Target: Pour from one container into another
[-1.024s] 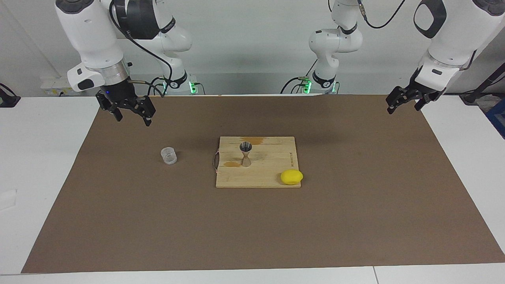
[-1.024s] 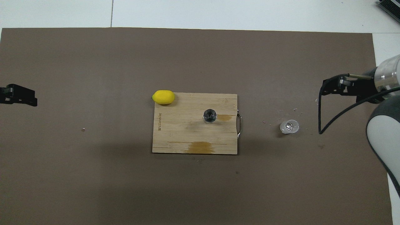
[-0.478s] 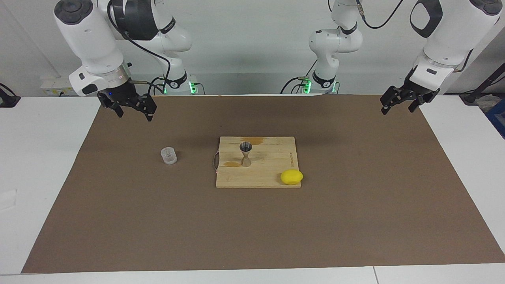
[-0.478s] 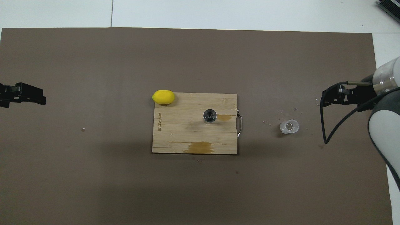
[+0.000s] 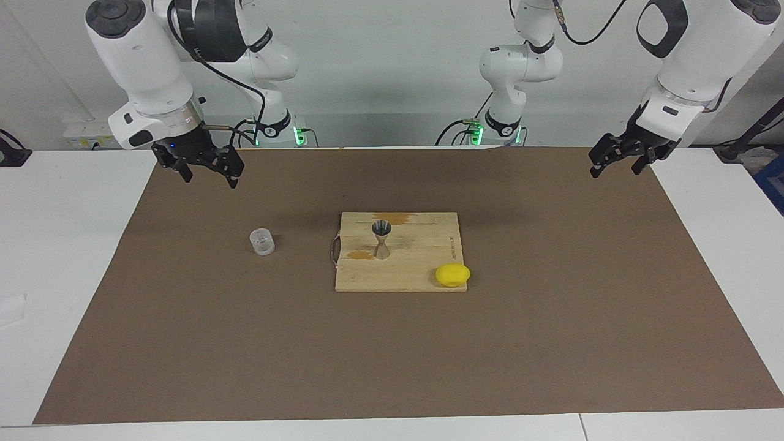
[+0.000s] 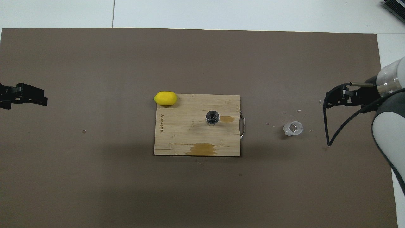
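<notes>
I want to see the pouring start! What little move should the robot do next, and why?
Probably the right gripper should come down over the clear cup. It hangs open above the mat with nothing in it, and the cup stands at its end of the table. The jigger waits upright on the wooden board. The left gripper waits, open.

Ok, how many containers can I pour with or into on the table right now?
2. The clear cup stands on the brown mat toward the right arm's end. The metal jigger stands upright on the wooden board mid-table. Nothing appears hidden.
</notes>
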Motion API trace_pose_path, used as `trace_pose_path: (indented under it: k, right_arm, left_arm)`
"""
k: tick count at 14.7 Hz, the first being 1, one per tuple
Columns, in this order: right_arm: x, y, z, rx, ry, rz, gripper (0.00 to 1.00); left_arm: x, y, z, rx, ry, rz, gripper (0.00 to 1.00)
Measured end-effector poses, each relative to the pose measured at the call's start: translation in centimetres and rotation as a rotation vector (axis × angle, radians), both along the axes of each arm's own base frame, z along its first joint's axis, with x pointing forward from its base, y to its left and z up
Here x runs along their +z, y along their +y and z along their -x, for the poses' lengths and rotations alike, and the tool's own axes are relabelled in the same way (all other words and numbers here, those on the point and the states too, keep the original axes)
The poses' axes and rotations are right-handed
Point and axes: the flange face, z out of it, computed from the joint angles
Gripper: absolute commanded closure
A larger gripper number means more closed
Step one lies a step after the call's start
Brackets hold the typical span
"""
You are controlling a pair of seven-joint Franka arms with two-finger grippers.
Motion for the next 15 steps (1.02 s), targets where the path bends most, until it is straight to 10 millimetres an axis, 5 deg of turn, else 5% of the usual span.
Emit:
trace_pose_path:
  k: [15]
  right_arm:
    - [-0.02,0.18,0.22,0.034,0.015,-0.031,0.0]
  left_arm:
    - [-0.01,0.0,0.0,0.003,0.0,0.0,0.0]
